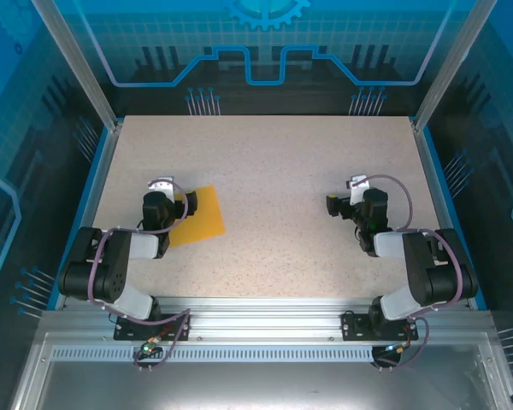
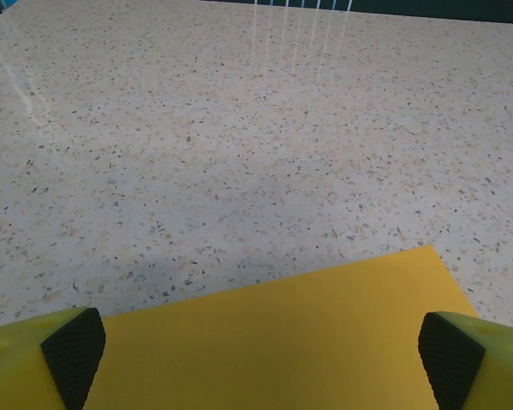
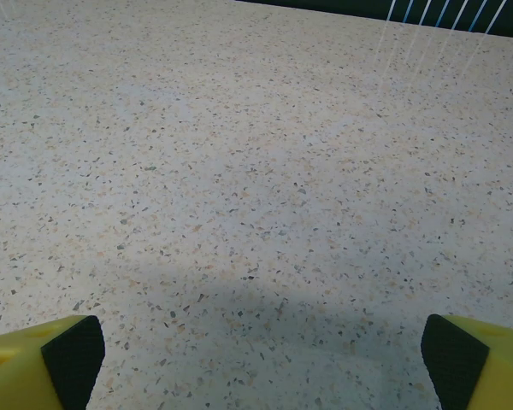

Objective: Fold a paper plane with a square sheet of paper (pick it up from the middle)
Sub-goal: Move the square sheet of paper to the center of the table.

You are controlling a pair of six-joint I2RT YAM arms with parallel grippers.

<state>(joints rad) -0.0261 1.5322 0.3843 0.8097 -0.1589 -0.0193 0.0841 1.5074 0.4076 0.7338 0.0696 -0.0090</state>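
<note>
Two grippers, fingers (image 2: pixel 73 354) wide, holding nothing: left gripper (image 2: pixel 261 354) over the square sheet of paper (image 1: pixel 198 215) (lying flat), right gripper (image 3: pixel 261 354) over speckled table (image 3: pixel 239 171).

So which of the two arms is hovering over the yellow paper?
The left tool: the square orange-yellow paper sheet lies under it; the right tool has speckled tabletop beneath.

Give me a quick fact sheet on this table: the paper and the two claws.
table: speckled beige
square sheet of paper: orange-yellow, lying flat on the table's left half
left gripper: open, over the sheet's far part
right gripper: open, over bare table, apart from the sheet
folding: not yet started
</note>
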